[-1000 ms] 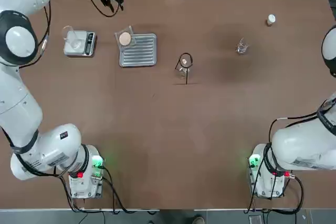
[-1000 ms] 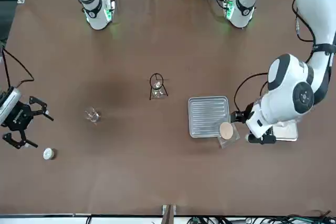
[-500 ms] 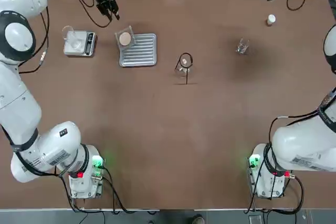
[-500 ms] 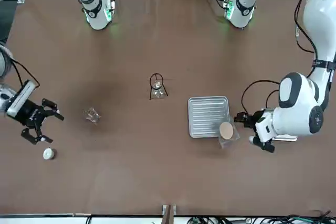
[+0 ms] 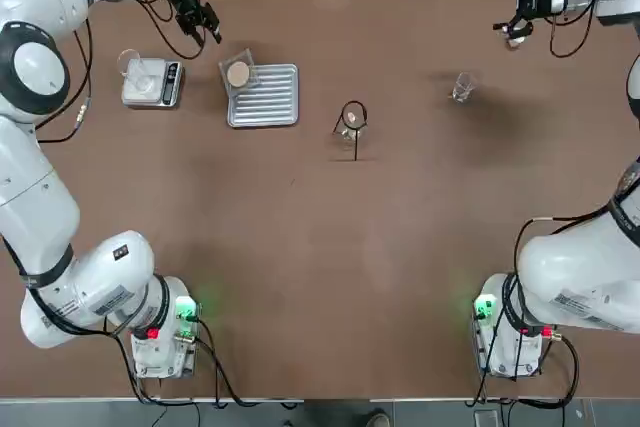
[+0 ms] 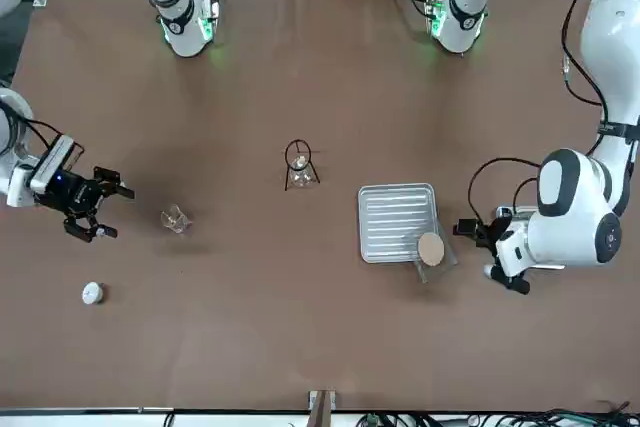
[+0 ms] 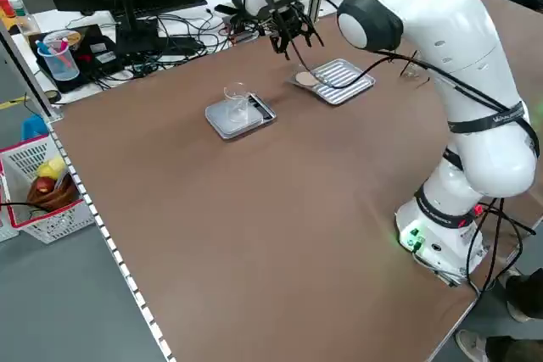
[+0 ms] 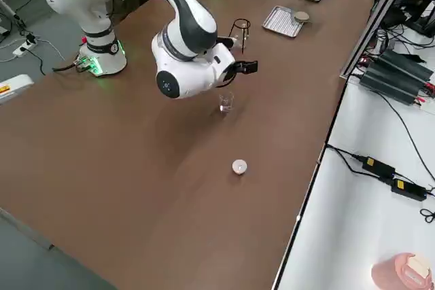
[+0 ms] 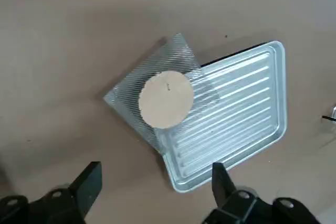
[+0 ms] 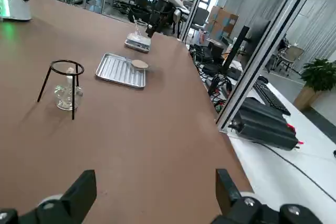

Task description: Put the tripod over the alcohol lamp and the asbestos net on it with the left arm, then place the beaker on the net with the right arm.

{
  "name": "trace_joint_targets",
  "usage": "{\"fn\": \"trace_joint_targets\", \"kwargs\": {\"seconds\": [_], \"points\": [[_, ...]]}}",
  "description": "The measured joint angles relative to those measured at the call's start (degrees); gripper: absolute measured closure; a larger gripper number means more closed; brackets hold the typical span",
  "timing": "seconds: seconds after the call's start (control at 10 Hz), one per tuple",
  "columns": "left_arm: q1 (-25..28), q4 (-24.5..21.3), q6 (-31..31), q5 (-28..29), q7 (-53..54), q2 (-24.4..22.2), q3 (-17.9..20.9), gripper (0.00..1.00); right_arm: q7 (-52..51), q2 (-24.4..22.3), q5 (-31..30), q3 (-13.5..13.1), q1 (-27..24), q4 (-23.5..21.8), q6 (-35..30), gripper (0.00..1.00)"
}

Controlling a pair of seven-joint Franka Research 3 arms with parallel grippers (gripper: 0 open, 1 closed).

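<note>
Peach-centred net (image 9: pixel 166 99) | left claw (image 9: pixel 156 190) above, wide apart, seemingly empty | right claw (image 10: pixel 157 195) wide apart, empty

1. Left arm (image 5: pixel 35 182), right arm (image 5: pixel 575 272): printed labels, wording illegible.
2. Asbestos net (image 9: pixel 166 99): small dark mark on pale disc; character uncertain.
3. Black adapters (image 8: pixel 410 189), far side: yellow labels, unreadable.
4. No legible text found.

Can find the tripod (image 5: pixel 356 143) standing over and around the alcohol lamp (image 6: pixel 302 178). Then, to left, see the tray (image 5: pixel 264 102), having the asbestos net (image 5: pixel 238 74) partly on its far left corner; more left, the scale (image 5: pixel 152 95). To right, see the beaker (image 5: pixel 463 86); beyond it and more right, the bottle (image 6: pixel 93 293).
</note>
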Motion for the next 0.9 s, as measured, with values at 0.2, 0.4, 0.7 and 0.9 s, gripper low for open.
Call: {"fn": "trace_joint_targets", "kwargs": {"seconds": [0.2,0.4,0.7,0.9], "points": [[0.4,0.0,0.0,0.0,1.3,0.0,0.2,0.02,2.4,0.6,0.7,0.0,-0.7,-3.6,0.1,0.0],[1.7,0.0,-0.1,-8.0,2.1,0.3,0.5,0.01,7.7,1.9,0.9,0.0,-1.6,-4.4,-0.1,0.0],[4.0,0.0,-0.1,-15.7,9.0,3.4,1.2,0.01,15.8,2.0,1.0,0.0,-2.0,-5.1,-0.1,0.0],[4.0,0.3,0.0,-16.3,17.3,5.3,1.2,0.02,16.3,2.3,1.0,-0.1,-3.1,-7.9,-0.1,0.0]]}}
